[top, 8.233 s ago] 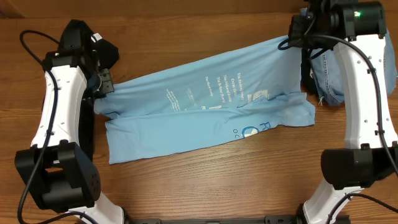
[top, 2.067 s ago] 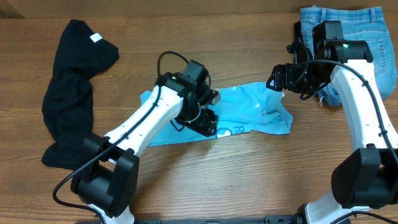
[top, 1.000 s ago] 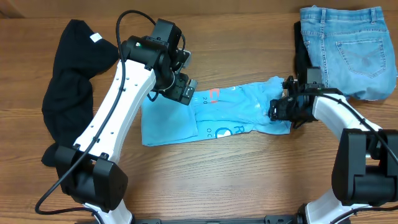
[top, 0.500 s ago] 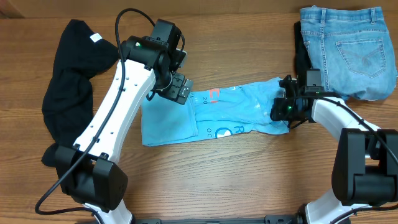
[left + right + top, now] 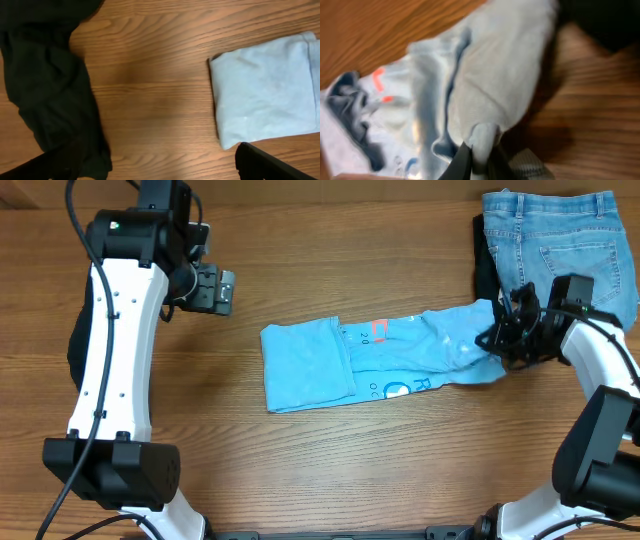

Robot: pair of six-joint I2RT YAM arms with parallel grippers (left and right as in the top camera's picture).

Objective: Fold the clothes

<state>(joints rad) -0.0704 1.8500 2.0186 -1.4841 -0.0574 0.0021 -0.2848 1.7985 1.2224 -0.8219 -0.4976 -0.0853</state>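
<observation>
The right pincer, its arm bent low, is clamped on a bunched fold at the right end of the thin light blue T-shirt, which lies folded in the middle of the brown wooden surface. The left pincer is wide open and empty, with its arm stretched over the limp black shirt.

- The desk was brown wood, grained, with a faint sheen.
- The light blue T-shirt was thin matt cloth.
- The black shirt was soft matt cloth.
</observation>
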